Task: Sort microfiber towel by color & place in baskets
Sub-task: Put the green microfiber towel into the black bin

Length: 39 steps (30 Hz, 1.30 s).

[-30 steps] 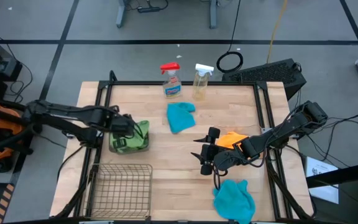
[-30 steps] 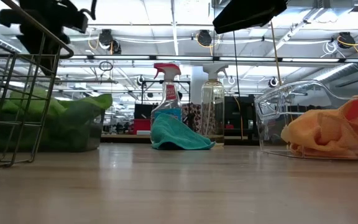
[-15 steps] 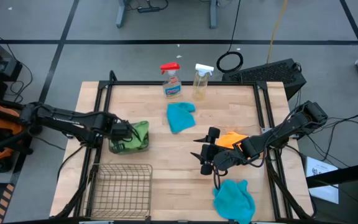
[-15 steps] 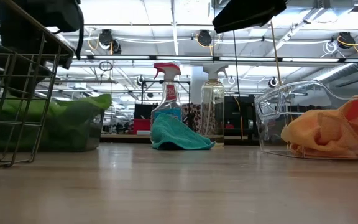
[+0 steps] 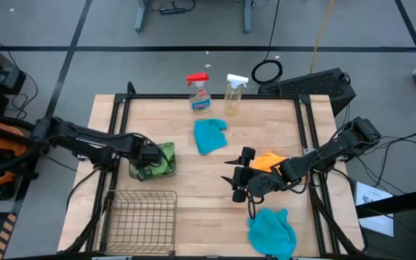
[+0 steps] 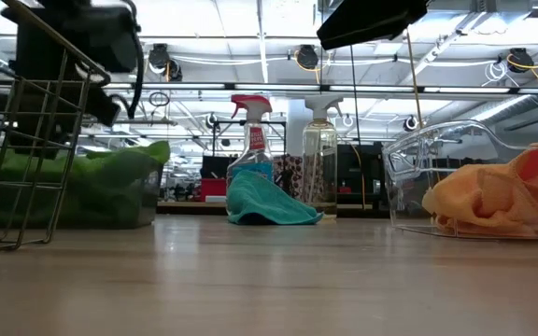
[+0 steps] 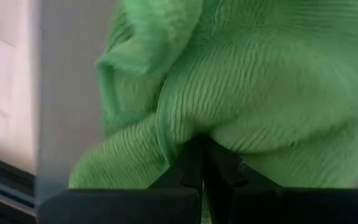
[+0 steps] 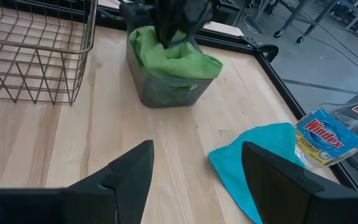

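Left hand (image 5: 150, 153): down in the smoky grey tub (image 8: 166, 90), fingers pressed together among the green towels (image 7: 253, 81); whether a fold is pinched between them, I cannot tell.
Green towels: bunched in that grey tub on the left of the surface (image 5: 266, 137), just beyond the wire-mesh basket (image 5: 141, 220), which looks bare.
Orange towels (image 6: 493, 201): lying in the clear tub (image 6: 418, 159) on the right.
Right hand (image 5: 238, 178): hovering mid-surface beside the clear tub, fingers partly open, nothing in them.
Far teal towel (image 5: 209, 135): loose on the wood, in front of the two spray bottles (image 5: 199, 92).
Near teal towel (image 5: 271, 230): loose at the front edge, right side.
What the next move turns on: both teal towels lie nearer the right hand, one beyond it and one closer to the front; the mesh basket sits on the left arm's side.
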Each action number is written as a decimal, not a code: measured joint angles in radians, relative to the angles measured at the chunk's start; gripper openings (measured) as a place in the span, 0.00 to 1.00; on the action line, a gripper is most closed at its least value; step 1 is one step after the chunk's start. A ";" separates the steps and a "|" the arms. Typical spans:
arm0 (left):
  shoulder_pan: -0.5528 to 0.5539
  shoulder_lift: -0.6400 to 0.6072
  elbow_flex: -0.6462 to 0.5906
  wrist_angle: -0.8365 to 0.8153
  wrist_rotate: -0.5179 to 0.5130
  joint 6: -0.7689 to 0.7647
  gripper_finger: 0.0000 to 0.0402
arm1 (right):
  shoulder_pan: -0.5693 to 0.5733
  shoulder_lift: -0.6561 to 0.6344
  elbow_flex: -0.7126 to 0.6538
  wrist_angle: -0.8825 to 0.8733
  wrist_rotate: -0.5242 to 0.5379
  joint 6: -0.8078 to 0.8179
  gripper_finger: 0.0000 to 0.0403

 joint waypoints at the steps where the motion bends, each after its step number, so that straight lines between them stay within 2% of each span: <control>1: 0.000 0.026 0.000 -0.007 0.004 0.007 0.02 | 0.000 0.000 0.000 0.000 0.000 0.000 0.58; 7: 0.000 0.069 0.007 -0.065 0.005 0.021 0.02 | 0.000 0.000 0.000 -0.017 0.000 0.023 0.58; 15: 0.000 -0.001 0.116 -0.149 0.001 0.022 0.02 | -0.001 0.000 0.000 -0.023 0.000 0.034 0.58; 20: 0.000 -0.048 0.182 -0.207 -0.057 0.023 0.02 | -0.001 0.000 0.000 -0.025 0.000 0.034 0.58; 24: 0.000 -0.066 0.189 -0.091 -0.160 0.033 0.02 | -0.001 0.000 0.000 -0.023 0.000 0.029 0.58; 30: -0.001 -0.033 0.159 0.218 -0.247 0.151 0.02 | -0.001 0.000 0.000 -0.004 0.000 0.013 0.58; 33: 0.003 0.005 0.133 0.289 -0.269 0.187 0.02 | -0.001 0.000 0.000 -0.002 0.000 0.013 0.58; 39: 0.003 0.070 0.063 0.312 -0.268 0.146 0.02 | 0.001 0.000 0.000 -0.027 0.000 0.031 0.58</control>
